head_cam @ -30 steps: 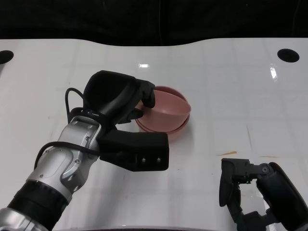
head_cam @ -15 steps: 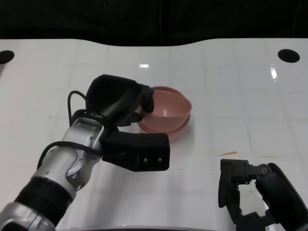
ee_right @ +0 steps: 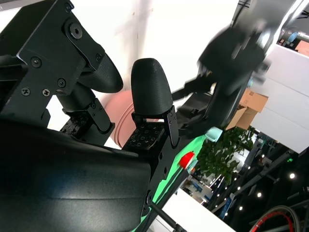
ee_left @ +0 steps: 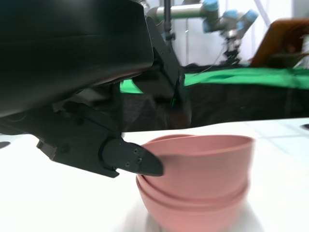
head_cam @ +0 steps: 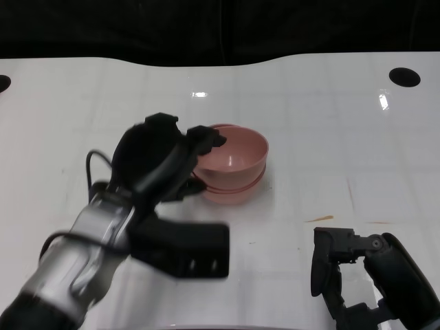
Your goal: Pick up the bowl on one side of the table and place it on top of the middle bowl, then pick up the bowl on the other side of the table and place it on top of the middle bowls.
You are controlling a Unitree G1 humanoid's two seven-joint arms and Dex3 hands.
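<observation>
Head view, left to right. Left forearm (head_cam: 82,265) enters from the lower left, silver with black housing, partly motion-blurred. Left hand (head_cam: 161,157) sits just left of the pink bowl stack (head_cam: 230,165), fingers spread apart; the fingertips (head_cam: 206,137) lie at or just over the near-left rim of the top bowl. In the left wrist view the lower fingertip (ee_left: 140,164) overlaps the bowl wall, and the upper finger hangs above the rim without closing on it. The hand grips nothing.

Bowl stack stands near the middle of the white table (head_cam: 330,124). Pink bowls are nested upright; the left wrist view shows the stack (ee_left: 203,183) with at least two rim edges under the top bowl's wall. The top bowl looks tilted in the one below. Exact count of nested bowls cannot be told from the frames.

A small orange-brown mark (head_cam: 318,219) lies on the table right of the stack, well apart from it.

Right hand (head_cam: 344,271) is at the lower right, near the table's front edge, well apart from the bowls. Its fingers (ee_right: 149,87) are parted and extended, holding nothing. A dark round hole (head_cam: 404,76) sits in the far right corner of the table.
</observation>
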